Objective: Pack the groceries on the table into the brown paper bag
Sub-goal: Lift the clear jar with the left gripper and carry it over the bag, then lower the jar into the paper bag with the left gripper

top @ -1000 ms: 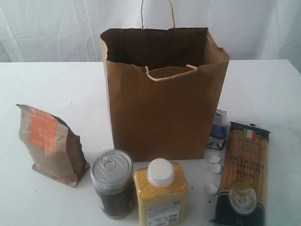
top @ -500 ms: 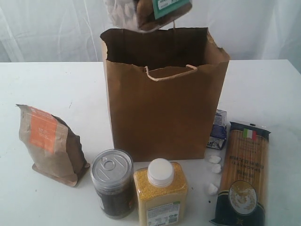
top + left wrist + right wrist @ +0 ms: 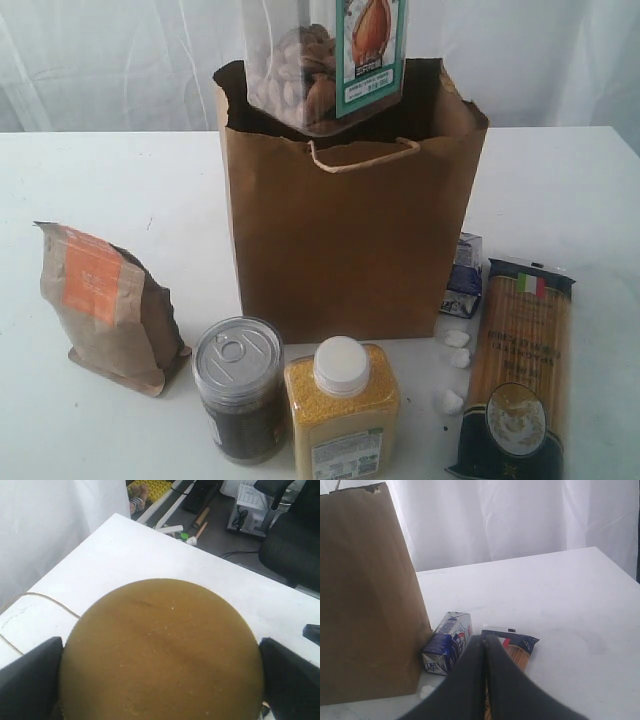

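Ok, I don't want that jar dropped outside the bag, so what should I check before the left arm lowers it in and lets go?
1. Grip on the gold-lidded clear jar: the left gripper has a finger on each side of the lid. Ok.
2. Jar over the brown paper bag: in the exterior view its base hangs within the bag's mouth. Ok.
3. Bag upright, mouth open. Ok.
4. Room inside the bag: the interior is hidden. Cannot tell.
5. Right gripper out of the way: shut, empty, outside the bag near the small blue-white carton. Ok.
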Robot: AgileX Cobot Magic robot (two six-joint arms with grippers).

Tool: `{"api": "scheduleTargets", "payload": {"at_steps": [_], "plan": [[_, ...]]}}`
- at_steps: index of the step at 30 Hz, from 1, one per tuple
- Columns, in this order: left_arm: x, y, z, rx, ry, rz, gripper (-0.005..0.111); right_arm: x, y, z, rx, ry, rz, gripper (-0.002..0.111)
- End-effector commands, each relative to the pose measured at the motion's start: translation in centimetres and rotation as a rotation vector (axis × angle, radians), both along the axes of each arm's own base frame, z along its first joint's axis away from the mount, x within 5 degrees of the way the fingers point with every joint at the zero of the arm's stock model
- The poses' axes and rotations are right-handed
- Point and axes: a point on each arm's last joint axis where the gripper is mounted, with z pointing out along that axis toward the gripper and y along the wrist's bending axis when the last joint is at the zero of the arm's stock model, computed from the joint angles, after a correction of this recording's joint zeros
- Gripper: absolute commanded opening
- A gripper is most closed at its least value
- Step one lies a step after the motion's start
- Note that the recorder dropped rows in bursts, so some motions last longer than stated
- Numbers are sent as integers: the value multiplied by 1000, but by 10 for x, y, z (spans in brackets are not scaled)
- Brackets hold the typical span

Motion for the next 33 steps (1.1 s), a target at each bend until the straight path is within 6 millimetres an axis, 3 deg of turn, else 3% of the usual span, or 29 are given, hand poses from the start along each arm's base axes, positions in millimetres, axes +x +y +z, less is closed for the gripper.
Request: {"api": "scheduleTargets", "payload": {"at_steps": [1,8,24,33], "plan": [[3,-3,1,-26,-21,8,0,0,0,1,1,-14,-2,0],[14,-9,-6,-34,-23,26,0,0,0,1,1,-14,-2,0],[44,-28,-65,154,67,-59,0,0,0,1,1,-14,-2,0],[49,-31,-82,185,84,-71,0,0,0,1,1,-14,-2,0]]}}
